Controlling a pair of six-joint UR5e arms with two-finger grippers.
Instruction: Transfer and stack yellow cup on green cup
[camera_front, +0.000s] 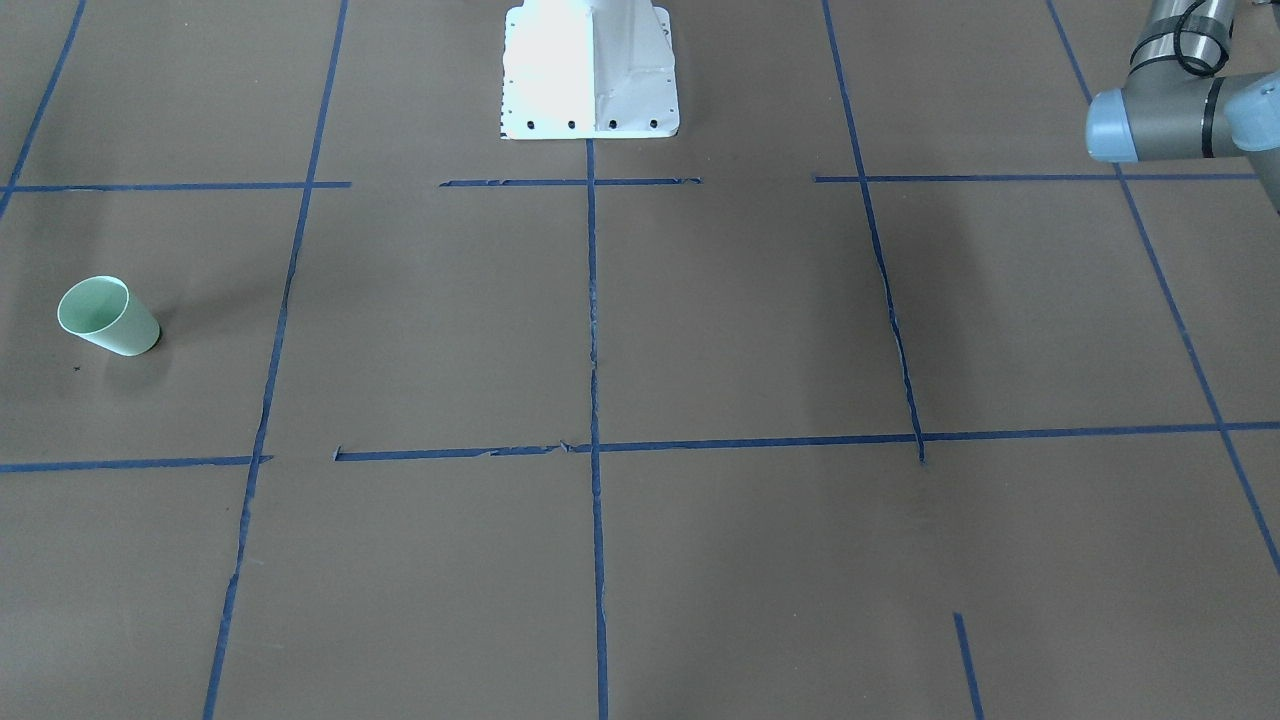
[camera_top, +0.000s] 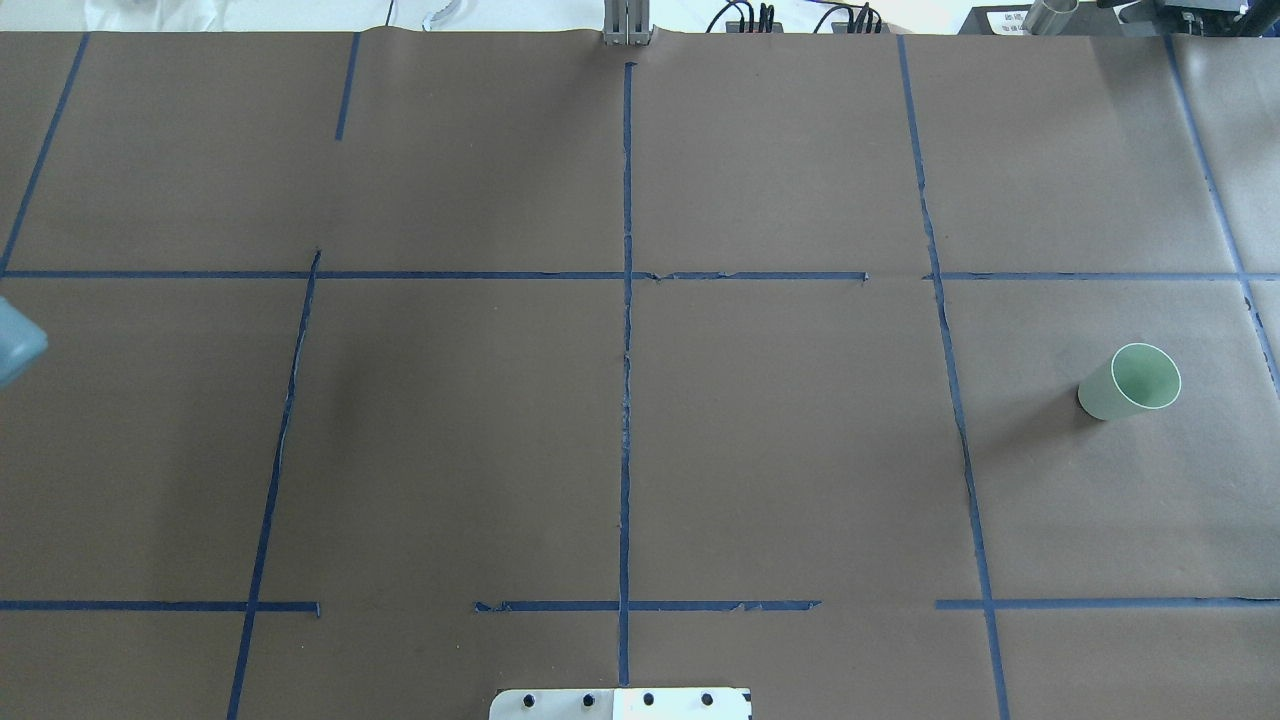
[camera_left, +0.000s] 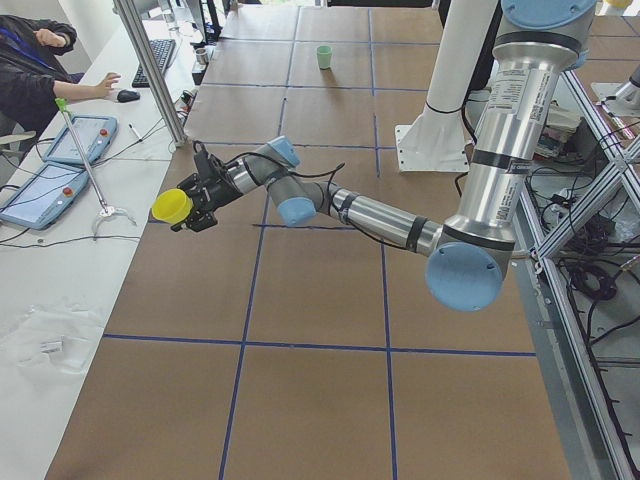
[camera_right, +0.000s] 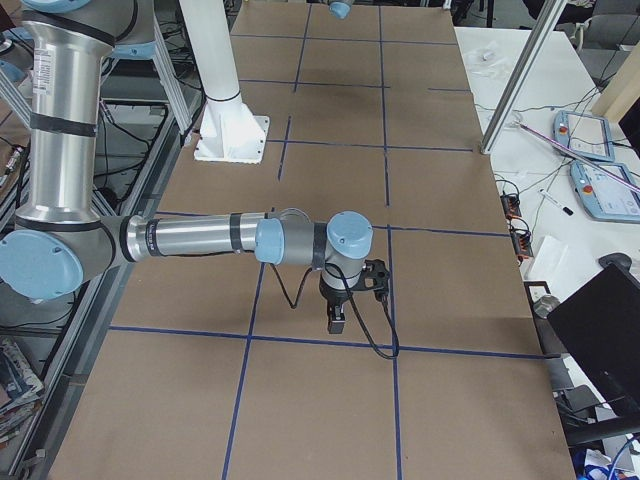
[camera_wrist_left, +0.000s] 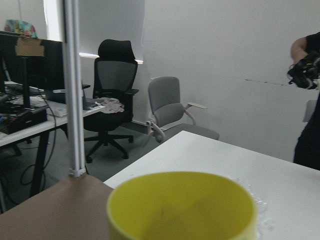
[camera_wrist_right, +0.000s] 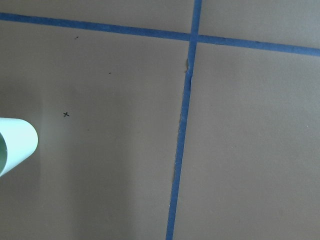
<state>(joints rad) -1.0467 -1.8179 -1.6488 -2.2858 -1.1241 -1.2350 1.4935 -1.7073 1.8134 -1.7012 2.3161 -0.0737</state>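
Tumbler of smooth yellow plastic at the left arm's tip, mint-green twin far across the table.
The tapered yellow cup (camera_left: 172, 206) sits at the left gripper (camera_left: 186, 207), raised above the table's (camera_top: 780, 450) operator-side edge; the claw is closed on it. The green cup (camera_top: 1131, 381) stands upright on matte brown paper crossed by blue tape. The right gripper (camera_right: 337, 322) points down; its claw is open and empty.

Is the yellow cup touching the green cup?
Apart. The exterior left view shows a wide stretch of table between the yellow cup and the green cup.
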